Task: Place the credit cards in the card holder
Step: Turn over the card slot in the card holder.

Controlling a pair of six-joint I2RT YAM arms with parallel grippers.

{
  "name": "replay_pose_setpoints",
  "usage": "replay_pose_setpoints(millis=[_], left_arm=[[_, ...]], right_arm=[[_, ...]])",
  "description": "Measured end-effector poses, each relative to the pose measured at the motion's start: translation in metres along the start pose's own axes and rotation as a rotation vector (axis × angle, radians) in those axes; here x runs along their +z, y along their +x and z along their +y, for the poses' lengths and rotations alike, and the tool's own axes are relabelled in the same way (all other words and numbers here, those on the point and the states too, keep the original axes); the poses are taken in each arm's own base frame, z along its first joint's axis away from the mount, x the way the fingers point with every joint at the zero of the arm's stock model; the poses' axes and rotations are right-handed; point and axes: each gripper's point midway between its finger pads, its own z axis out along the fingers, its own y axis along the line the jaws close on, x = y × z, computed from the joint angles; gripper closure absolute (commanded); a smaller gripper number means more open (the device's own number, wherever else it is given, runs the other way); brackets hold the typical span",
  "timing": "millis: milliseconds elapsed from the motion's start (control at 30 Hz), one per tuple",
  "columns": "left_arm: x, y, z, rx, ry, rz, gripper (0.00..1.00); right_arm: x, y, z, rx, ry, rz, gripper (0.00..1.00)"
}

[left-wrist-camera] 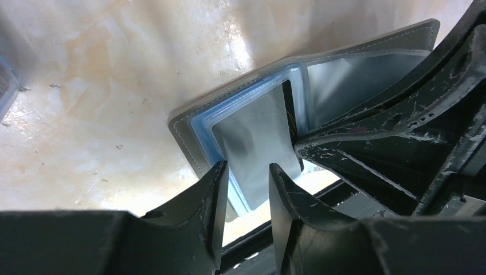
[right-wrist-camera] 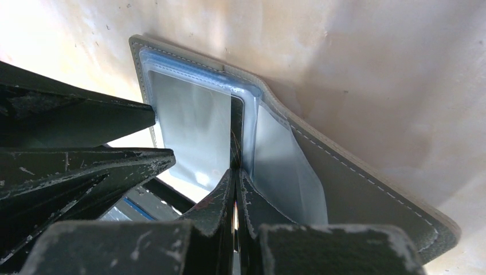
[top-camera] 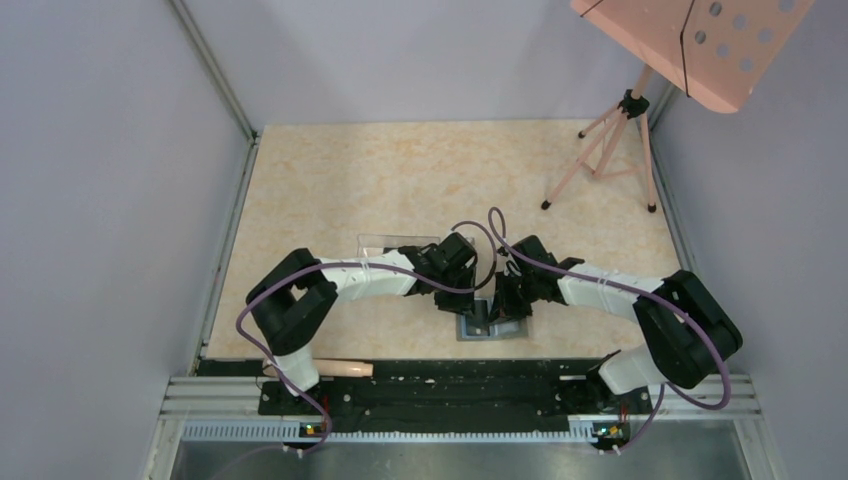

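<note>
Card (right-wrist-camera: 236, 132) pinched at open wallet (right-wrist-camera: 367, 189)

The wallet lies open near the front edge of the table (top-camera: 400, 170), between the two arms, clear sleeves facing up. The right gripper (right-wrist-camera: 236, 172) is clamped on the thin black card, which lies flat in the left sleeve with only its edge bare by the fold. The left gripper (left-wrist-camera: 246, 169) hovers over the left sleeve, jaws apart. Farther back on the left sits a clear box (top-camera: 385, 243). A tripod (top-camera: 600, 150) stands far right.

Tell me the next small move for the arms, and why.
Probably ease the right gripper forward, sliding its pinched credit card deeper into the card holder. The card lies flat, mostly inside the left clear sleeve, and the left gripper straddles one sleeve with jaws apart, placed to steady it.
</note>
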Motion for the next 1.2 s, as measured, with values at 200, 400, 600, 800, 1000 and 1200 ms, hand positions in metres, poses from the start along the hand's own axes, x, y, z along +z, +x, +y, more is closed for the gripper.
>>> replay_pose_setpoints(millis=[200, 400, 600, 800, 1000, 1200], left_arm=[[0.0, 0.0, -0.001, 0.016, 0.009, 0.001, 0.65], [-0.001, -0.001, -0.003, 0.018, 0.017, -0.003, 0.65], [-0.004, -0.003, -0.007, 0.021, 0.036, -0.017, 0.64], [-0.009, -0.004, -0.011, 0.021, 0.07, -0.042, 0.64], [-0.016, -0.013, -0.026, 0.019, 0.143, -0.077, 0.64], [-0.023, -0.02, -0.053, 0.025, 0.265, -0.096, 0.64]], right_arm=[[0.0, 0.0, 0.0, 0.0, 0.0, 0.0, 1.0], [0.0, 0.0, 0.0, 0.0, -0.001, 0.0, 1.0], [0.0, 0.0, 0.0, 0.0, -0.001, 0.0, 1.0], [0.0, 0.0, 0.0, 0.0, -0.001, 0.0, 1.0], [0.0, 0.001, 0.003, 0.003, -0.019, 0.006, 0.97], [-0.004, -0.002, 0.007, 0.029, -0.04, 0.001, 0.68]])
